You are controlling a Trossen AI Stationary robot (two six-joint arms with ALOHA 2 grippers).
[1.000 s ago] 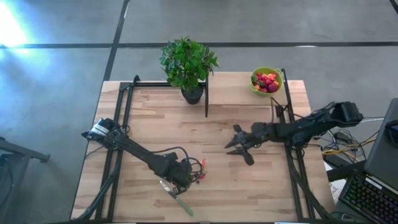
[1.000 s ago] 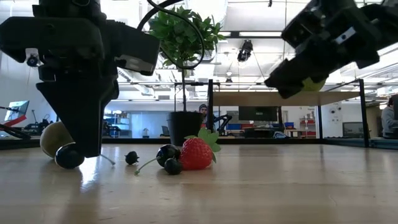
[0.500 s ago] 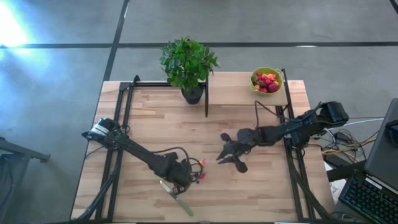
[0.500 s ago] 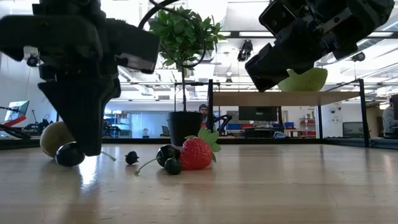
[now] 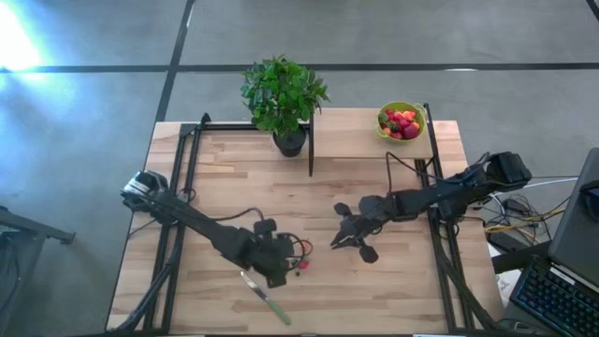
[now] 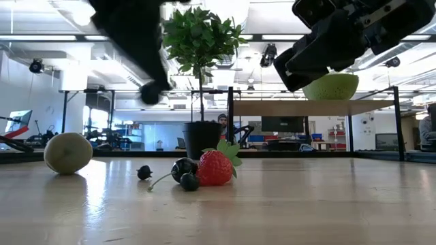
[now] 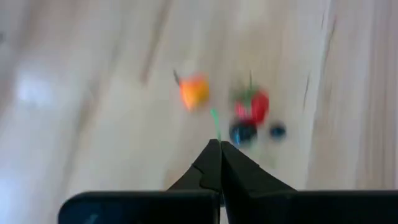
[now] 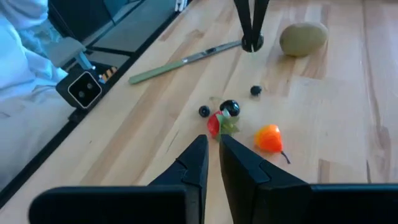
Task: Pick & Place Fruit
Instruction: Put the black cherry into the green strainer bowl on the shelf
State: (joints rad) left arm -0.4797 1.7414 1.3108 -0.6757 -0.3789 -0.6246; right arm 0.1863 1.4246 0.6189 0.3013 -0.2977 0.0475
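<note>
No readable brand, label or writing in any view

Counts on the table, from the right wrist view: one red strawberry (image 8: 214, 125) with green leaves, one orange berry (image 8: 270, 137) with a short stalk, three small dark berries around the strawberry (image 8: 229, 108), one dull-green kiwi-like ball (image 8: 303, 38), matte and oval. All sit in a loose cluster in the lower-middle of the high view, just right of the left arm's wrist. One more dark berry (image 8: 252, 43) is pinched in the left gripper (image 8: 251, 41), fingers clamped on it; it hangs above the table, upper left of the low view (image 6: 154, 90)

Knife (image 8: 185, 61): one, green handle, metal blade, flat on the wood, lower middle of the high view (image 5: 266, 299)

Lime-green bowl (image 5: 384, 132): one, round, at the top right of the table, with several red fruits piled in it; exact count too small to tell

Right gripper (image 5: 348, 240) hangs mid-table, right of the cluster, above the surface; wrist view shows its fingers (image 8: 196, 163) nearly together with a thin slit between, nothing in them

Table (image 5: 374, 290): pale butcher-block wood strips, black metal frame rails. One potted plant (image 5: 284, 95), dark pot, top centre
</note>
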